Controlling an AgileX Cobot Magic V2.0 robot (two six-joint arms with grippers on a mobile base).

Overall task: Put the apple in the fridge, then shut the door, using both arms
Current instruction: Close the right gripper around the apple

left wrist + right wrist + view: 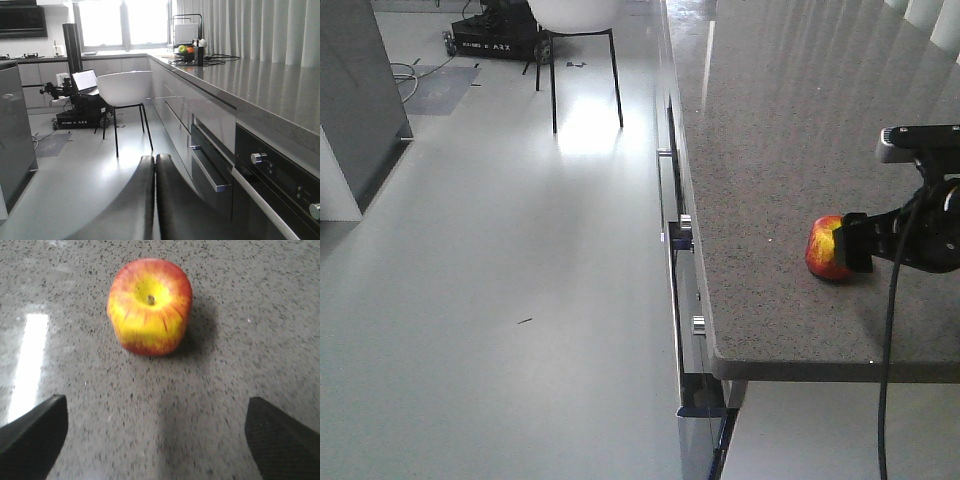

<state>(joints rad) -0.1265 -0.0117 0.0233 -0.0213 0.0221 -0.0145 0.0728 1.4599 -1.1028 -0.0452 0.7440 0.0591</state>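
Right wrist view: the apple point(150, 305) sits on the speckled grey counter point(260, 300), ahead of the right gripper point(156, 405), whose jaws stand wide apart, apparently not touching it. The left gripper point(155, 161) hangs over the floor point(75, 170) beside the cabinets point(200, 110), jaws pressed together.

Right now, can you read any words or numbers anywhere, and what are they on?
"ARX": on the black wheeled base beside the white chair.
Small print left of it: too blurred to read.
Marks on the oven panel: too small to read.
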